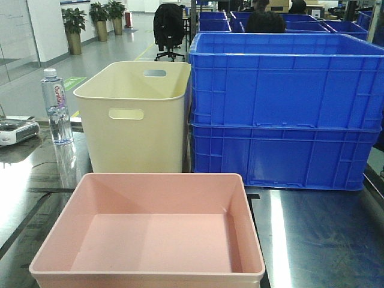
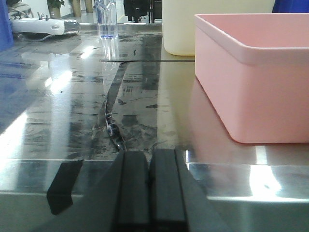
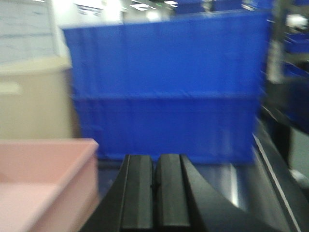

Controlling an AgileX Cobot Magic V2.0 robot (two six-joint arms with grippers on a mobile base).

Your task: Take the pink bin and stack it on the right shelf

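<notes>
Exterior front-facing view: wide, shallow pale pink plastic bin (image 1: 150, 231) with rolled rim, sitting empty and upright at the near edge of a dark grey, reflective metal shelf surface (image 1: 318, 234). Behind it, apart from its far rim: tall cream plastic tub (image 1: 135, 117) with handle slots, standing just beside two stacked ribbed blue plastic crates (image 1: 285, 111) on the right. Left of the tub, a clear plastic water bottle (image 1: 57, 108) with white cap, upright; farther left, a white and grey handheld device (image 1: 17, 131) lying at the frame edge. In the background, a black office chair (image 1: 169, 30) and potted green plants (image 1: 75, 27) on a pale floor.

Left wrist-mounted view: left gripper (image 2: 149, 188) low over the metal surface, black fingers pressed together with only a thin seam between them, nothing held. Pink bin to its right and ahead, not touched. Dark curved streak (image 2: 112, 113) running across the scuffed metal in front of the fingers.

Right wrist-mounted view, blurred: right gripper (image 3: 155, 193) with black fingers likewise closed against each other, empty. Corner of the pink bin at lower left, near but apart from the fingers; blue crates filling the frame ahead, cream tub at far left.
</notes>
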